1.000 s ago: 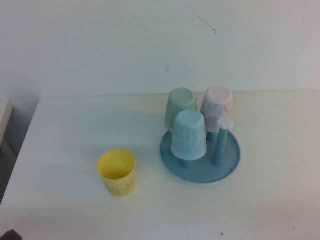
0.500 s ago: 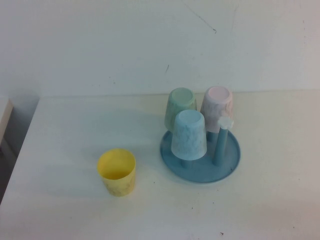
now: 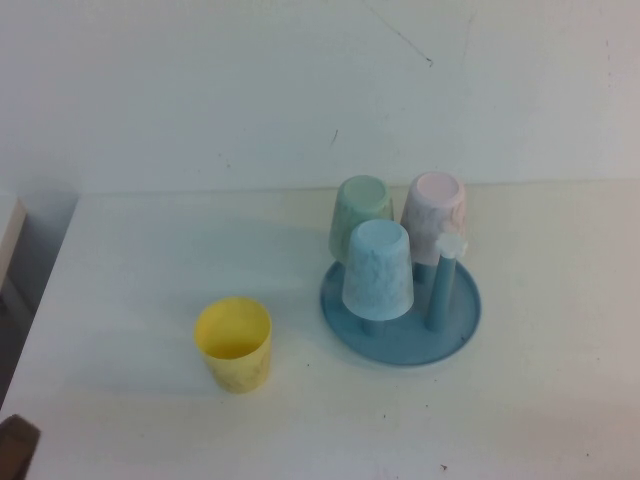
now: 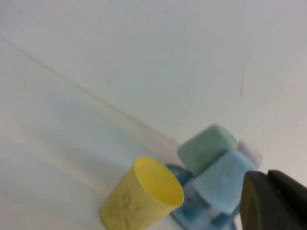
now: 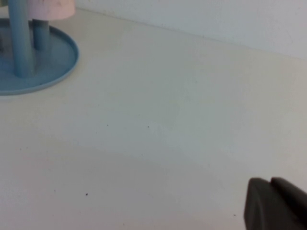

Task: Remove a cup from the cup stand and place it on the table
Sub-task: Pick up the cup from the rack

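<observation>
While the cup (image 3: 379,268) sat upside down on a front peg of the cup stand (image 3: 400,342), beside the green cup (image 3: 360,215) and pink cup (image 3: 434,218), the yellow cup (image 3: 234,343) stood upright on the table (image 3: 140,260) — well apart. The left gripper (image 3: 16,445) showed only at the near left corner, the right gripper (image 5: 274,205) only as a dark edge low over bare table right of the stand; both were shut and empty.

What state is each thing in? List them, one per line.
Blue cup: upside down on a peg.
Green cup: upside down on stand.
Pink cup: upside down on stand.
Yellow cup: upright on table.
Cup stand: one peg bare.
Left gripper: near left edge.
Right gripper: low over table.
</observation>
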Controlling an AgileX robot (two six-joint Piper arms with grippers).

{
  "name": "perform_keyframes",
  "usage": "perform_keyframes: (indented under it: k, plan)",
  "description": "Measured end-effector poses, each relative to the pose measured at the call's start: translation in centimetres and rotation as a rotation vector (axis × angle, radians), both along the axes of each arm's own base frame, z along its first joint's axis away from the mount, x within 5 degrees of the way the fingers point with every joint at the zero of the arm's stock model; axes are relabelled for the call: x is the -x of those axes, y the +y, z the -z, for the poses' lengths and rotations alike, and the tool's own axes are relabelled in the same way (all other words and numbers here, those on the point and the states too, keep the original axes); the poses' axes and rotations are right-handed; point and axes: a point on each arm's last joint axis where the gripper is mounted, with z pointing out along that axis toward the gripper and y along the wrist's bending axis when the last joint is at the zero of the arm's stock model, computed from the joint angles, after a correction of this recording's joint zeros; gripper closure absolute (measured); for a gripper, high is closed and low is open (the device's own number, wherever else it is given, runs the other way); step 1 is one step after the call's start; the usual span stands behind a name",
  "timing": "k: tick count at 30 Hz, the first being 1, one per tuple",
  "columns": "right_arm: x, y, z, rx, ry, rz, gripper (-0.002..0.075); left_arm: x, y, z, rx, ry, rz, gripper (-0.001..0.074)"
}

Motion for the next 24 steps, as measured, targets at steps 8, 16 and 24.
perform_keyframes:
  k: [8,16,24]
  plan:
    - [0.0,0.0,0.0,0.0,0.0,0.0,0.0727,-3.6,-2.3,-9.0,-0.612,0.247,0.437,0.0738]
    - [0.0,0.0,0.0,0.0,0.0,0.0,0.0727,-10.3,-2.6,-15.0,-0.884,0.379,0.66,0.0738]
    - [0.0,0.0,0.0,0.0,0.0,0.0,0.0727,-15.4,-8.1,-16.3,-1.024,0.377,0.869,0.0738]
